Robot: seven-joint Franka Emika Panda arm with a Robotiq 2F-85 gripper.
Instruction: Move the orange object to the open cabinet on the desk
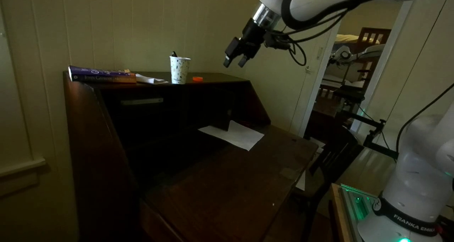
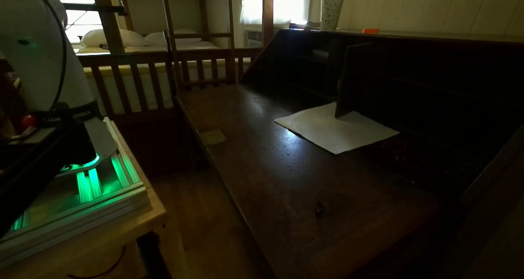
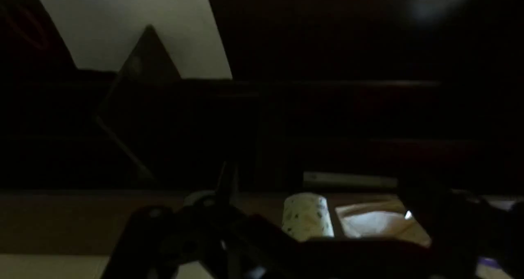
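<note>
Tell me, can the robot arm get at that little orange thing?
Probably yes: the pincer hangs open, and nothing seems to cover the orange object, though the cup stands near it.

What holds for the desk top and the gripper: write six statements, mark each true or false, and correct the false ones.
1. The orange object sits on top of the desk. True.
2. In an exterior view, the cup shows between the books and the orange object. True.
3. The orange object is taller than the cup. False: it is much lower.
4. The gripper is open. True.
5. The gripper touches the orange object. False: they are apart.
6. The cup is plain black. False: it is white with small specks.
</note>
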